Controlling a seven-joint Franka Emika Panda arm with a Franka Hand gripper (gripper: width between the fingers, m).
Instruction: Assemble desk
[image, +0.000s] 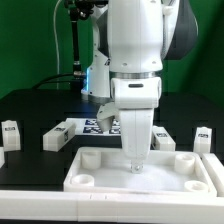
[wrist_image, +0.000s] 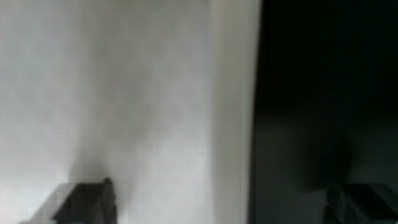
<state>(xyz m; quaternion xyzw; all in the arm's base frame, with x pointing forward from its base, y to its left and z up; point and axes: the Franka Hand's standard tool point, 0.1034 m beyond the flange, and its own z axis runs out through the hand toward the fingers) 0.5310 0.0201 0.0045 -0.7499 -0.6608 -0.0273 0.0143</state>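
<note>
Reaching into tabletop tray (image: 108, 173): pincer (image: 135, 164), jaws apart | legs (image: 57, 138) lying outside it, on black table (image: 30, 105)

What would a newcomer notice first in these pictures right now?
The big white arm fills the middle of the exterior view, its claw reaching down over the white desk tabletop in the foreground. Loose white legs lie on the black table to both sides behind it. The wrist view is mostly white-and-dark blur.
</note>
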